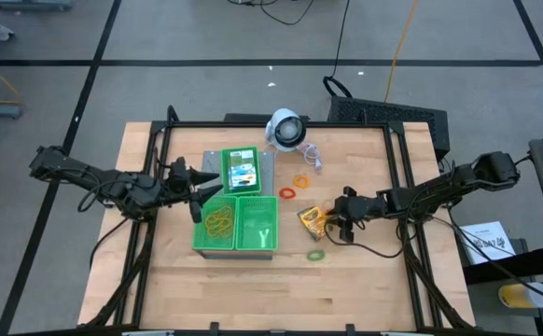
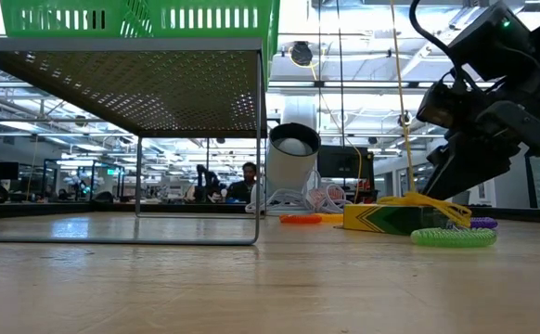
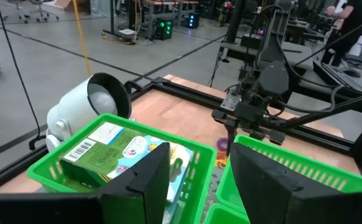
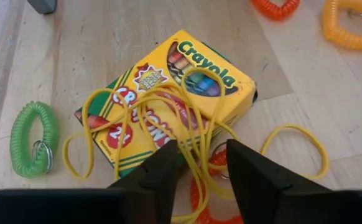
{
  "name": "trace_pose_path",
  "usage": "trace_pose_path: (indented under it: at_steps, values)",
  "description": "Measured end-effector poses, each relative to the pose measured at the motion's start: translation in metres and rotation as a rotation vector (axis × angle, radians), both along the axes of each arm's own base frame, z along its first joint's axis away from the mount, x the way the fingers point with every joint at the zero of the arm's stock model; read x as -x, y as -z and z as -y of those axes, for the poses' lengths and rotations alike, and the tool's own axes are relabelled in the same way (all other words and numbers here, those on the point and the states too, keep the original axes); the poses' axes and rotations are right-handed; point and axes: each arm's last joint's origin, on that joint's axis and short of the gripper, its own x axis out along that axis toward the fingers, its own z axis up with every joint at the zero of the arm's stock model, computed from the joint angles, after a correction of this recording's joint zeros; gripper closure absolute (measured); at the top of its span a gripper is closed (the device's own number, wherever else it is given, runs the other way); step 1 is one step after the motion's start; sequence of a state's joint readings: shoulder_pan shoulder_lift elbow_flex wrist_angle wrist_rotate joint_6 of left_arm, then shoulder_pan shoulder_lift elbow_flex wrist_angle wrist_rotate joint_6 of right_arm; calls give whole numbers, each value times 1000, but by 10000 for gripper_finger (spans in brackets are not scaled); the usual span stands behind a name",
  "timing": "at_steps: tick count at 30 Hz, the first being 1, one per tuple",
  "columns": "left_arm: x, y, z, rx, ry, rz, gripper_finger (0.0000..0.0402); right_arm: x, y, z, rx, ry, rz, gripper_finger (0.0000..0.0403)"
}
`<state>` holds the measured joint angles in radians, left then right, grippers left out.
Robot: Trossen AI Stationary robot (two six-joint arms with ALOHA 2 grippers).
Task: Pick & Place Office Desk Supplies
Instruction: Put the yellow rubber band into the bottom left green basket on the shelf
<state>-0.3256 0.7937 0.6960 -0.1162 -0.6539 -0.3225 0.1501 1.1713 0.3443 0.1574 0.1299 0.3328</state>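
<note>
the left gripper (image 1: pixel 197 191) hovers over the left edge of the green plastic compartment trays (image 1: pixel 235 225), its 2 dark fingers (image 3: pixel 145 182) apart with nothing between them. in the tray compartment just ahead of it lies a bundle of thin tan-yellow rubber bands (image 1: pixel 219 220). behind that, a second green tray holds crayon boxes (image 1: pixel 241 171), 1 showing a barcode side (image 3: pixel 97 151); how many lie there is hard to tell. behind this tray stands a white round device with a cord (image 1: pixel 285 129).

to the right on the bare wooden table (image 1: pixel 365 280) lie 2 coiled loops, 1 red-orange (image 1: pixel 288 193) and 1 orange (image 1: pixel 300 180). further right a yellow-and-green crayon box (image 4: pixel 168 99) lies flat, with several thin yellow rubber bands (image 4: pixel 196 124) draped across it. a green coiled loop (image 4: pixel 33 138) lies just beside the box, nearer the table's front edge, and a red coil (image 4: pixel 201 186) shows under the bands.

the right gripper (image 1: pixel 339 221) is low at the box's right side, its fingers (image 4: pixel 252 171) slightly apart with the yellow band strands running into the gap between them; whether it grips them cannot be told.
</note>
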Motion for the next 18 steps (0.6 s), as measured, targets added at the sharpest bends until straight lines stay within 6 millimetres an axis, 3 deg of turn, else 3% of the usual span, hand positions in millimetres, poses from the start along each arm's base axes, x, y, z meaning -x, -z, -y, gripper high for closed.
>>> trace_pose_path:
  at_steps: [6, 18]
  values:
    - [0, 0, 0, 4, 0, 2, 227, 0, 0, 2, -2, 11, 1, 255]
    - [0, 0, 0, 7, 1, 5, 227, 1, -5, 2, -23, -14, 20, 273]
